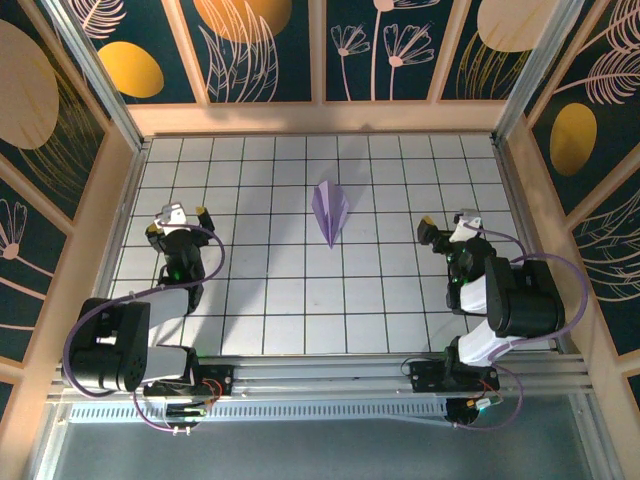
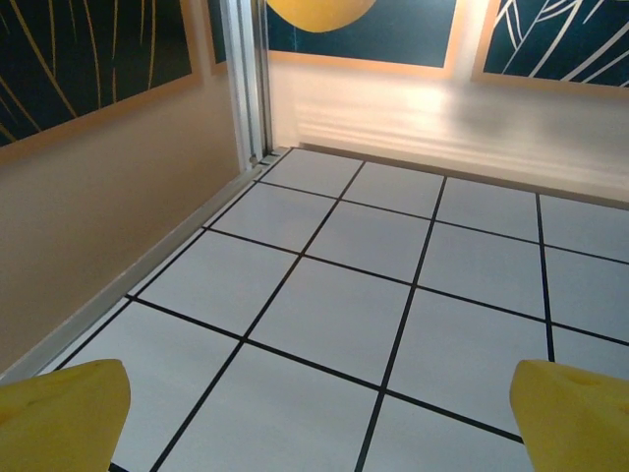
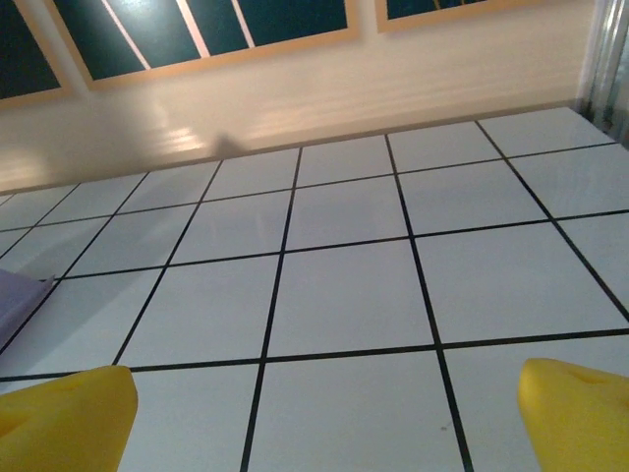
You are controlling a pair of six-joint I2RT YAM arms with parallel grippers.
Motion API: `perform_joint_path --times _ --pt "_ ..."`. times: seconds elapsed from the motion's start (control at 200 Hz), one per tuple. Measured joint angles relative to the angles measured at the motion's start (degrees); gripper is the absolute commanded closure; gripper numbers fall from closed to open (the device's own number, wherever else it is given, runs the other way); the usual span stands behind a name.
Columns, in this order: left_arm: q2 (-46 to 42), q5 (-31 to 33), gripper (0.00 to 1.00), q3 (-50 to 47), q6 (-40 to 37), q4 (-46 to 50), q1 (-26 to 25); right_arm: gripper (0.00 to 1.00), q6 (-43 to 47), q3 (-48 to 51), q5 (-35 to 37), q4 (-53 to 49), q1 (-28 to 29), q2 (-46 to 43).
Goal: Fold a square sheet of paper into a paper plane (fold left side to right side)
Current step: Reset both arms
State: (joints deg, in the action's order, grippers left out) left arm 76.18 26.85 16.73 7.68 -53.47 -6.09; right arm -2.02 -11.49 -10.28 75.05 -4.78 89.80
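Paper plane (image 1: 330,210) lies flat on the white tiled table (image 1: 270,300), roughly centre, slightly toward the far half. It is a narrow lavender dart with a centre crease showing and its sharp tip pointing at the near edge. The wider tail points at the back wall. Nothing touches it.

Left gripper (image 1: 180,222) is on the left side of the table, jaws spread wide, nothing between them. It is well apart from the plane. In the left wrist view, two yellow fingertips (image 2: 61,418) sit at the bottom corners with bare tiles and black grid lines between them. The side wall and a metal corner post (image 2: 246,79) are ahead.

Right gripper (image 1: 447,226) is on the right side of the table, jaws also spread wide and empty. It is well apart from the plane, at about the same depth as the left one. In the right wrist view, the yellow fingertips (image 3: 67,421) are at the bottom corners over bare tiles. A sliver of lavender paper shows at the left edge, low on the frame, clear of the fingers.

The plane sits between the two grippers, a bit farther back than both. Both arms are bent back toward their bases at the near rail (image 1: 330,375), with purple cables (image 1: 570,290) looping beside them. The wall panels (image 1: 270,50) are dark teal with gold discs and leaf outlines.
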Motion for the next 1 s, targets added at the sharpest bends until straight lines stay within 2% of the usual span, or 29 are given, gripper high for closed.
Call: perform_joint_path --times 0.385,0.641,0.731,0.996 --pt "6.7 -3.9 0.01 -2.7 -3.5 -12.9 0.0 0.01 0.0 0.0 2.1 0.1 0.5 0.0" --pt "7.9 -7.0 0.01 -3.5 -4.1 -15.5 0.9 0.01 0.0 0.0 2.8 0.1 0.7 0.0" --pt "10.0 -7.6 0.01 -4.3 -4.0 -19.4 1.7 0.01 0.0 0.0 2.8 0.1 0.7 0.0" --pt "10.9 -8.2 0.01 -4.5 -4.0 -19.6 2.1 0.01 0.0 0.0 2.9 0.1 0.7 0.0"
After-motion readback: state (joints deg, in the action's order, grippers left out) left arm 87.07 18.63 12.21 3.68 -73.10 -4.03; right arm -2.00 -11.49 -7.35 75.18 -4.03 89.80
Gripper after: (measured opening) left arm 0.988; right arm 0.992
